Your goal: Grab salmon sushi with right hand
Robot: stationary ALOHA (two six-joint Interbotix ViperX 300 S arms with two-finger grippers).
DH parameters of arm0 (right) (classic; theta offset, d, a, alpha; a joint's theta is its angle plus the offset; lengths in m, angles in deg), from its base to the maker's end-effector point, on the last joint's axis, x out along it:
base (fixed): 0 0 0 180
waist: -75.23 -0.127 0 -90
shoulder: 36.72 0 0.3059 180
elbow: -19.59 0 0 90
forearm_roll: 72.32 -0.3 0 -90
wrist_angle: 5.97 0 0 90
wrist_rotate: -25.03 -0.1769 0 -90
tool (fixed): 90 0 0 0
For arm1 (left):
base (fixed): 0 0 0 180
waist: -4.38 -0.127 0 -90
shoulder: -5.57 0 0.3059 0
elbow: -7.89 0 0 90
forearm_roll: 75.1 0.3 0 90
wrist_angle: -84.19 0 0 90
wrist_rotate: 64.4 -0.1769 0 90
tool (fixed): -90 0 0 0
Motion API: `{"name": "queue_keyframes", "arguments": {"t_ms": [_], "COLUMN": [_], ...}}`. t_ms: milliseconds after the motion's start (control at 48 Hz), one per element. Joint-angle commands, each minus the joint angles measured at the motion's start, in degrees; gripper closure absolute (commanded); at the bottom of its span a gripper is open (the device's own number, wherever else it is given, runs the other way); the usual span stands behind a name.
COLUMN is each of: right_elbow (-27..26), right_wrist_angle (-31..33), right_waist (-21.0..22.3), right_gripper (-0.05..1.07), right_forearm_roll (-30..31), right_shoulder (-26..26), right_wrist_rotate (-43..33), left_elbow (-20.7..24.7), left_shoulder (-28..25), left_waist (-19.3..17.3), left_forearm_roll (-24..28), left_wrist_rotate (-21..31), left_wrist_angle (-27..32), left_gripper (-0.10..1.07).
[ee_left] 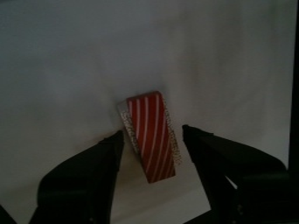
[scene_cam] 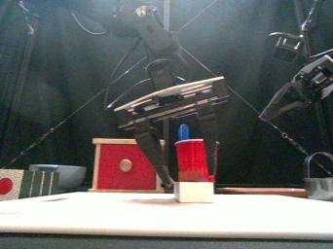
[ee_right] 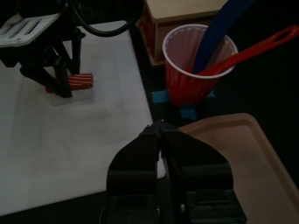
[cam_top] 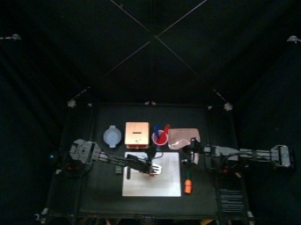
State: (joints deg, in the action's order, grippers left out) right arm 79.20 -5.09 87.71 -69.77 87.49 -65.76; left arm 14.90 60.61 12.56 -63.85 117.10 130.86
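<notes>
The salmon sushi (ee_left: 152, 136), a small pink-orange striped piece on a white rice block (scene_cam: 194, 191), rests on the white mat (cam_top: 159, 186). My left gripper (ee_left: 153, 142) hangs over it, open. One jaw stands close on each side with only narrow gaps. The right wrist view shows the same sushi (ee_right: 77, 83) under the left gripper (ee_right: 61, 77). My right gripper (ee_right: 160, 144) is shut and empty. It hovers over the mat's right edge beside the tray, a few hand widths from the sushi. From above, the right gripper (cam_top: 193, 149) lies right of the left gripper (cam_top: 147, 165).
A red cup (ee_right: 193, 66) holding blue and red utensils stands just beyond my right gripper, beside a tan tray (ee_right: 251, 166). A wooden box with a red face (scene_cam: 127, 163) stands at the back. A deeper orange piece (cam_top: 186, 185) lies just beyond the mat's right edge.
</notes>
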Motion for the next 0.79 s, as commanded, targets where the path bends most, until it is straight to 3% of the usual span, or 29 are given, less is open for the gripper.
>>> {"name": "queue_keyframes", "arguments": {"t_ms": [0, 146, 271, 500, 667, 771], "right_elbow": [-0.88, -0.70, -0.70, -0.70, -0.62, -0.62], "right_wrist_angle": [-0.18, -0.18, 0.00, 0.44, 0.53, 0.53], "right_waist": [0.35, 0.53, 0.53, 1.23, 2.29, 3.25], "right_gripper": [1.01, 1.01, 1.01, 1.01, 1.01, 1.01], "right_forearm_roll": [-0.18, 0.09, 0.09, -0.09, 0.09, 0.09], "right_shoulder": [-0.18, -0.09, -0.09, 0.44, 0.53, 0.53], "right_wrist_rotate": [0.09, 0.09, 0.09, 0.09, 0.09, 0.09], "left_elbow": [1.93, 1.67, 1.23, -0.35, -3.25, -6.86], "left_shoulder": [1.32, 2.29, 5.98, 13.97, 17.93, 19.86], "left_waist": [-0.35, -0.35, -0.35, 0.18, 0.26, 0.18], "left_forearm_roll": [0.26, 1.93, 5.19, 10.02, 12.48, 13.27], "left_wrist_rotate": [0.00, -1.05, -5.45, -15.12, -24.87, -32.26], "left_wrist_angle": [0.53, 4.04, 6.68, 5.89, -1.32, -11.69], "left_gripper": [0.03, 0.02, 0.02, 0.02, 0.02, 0.02]}}
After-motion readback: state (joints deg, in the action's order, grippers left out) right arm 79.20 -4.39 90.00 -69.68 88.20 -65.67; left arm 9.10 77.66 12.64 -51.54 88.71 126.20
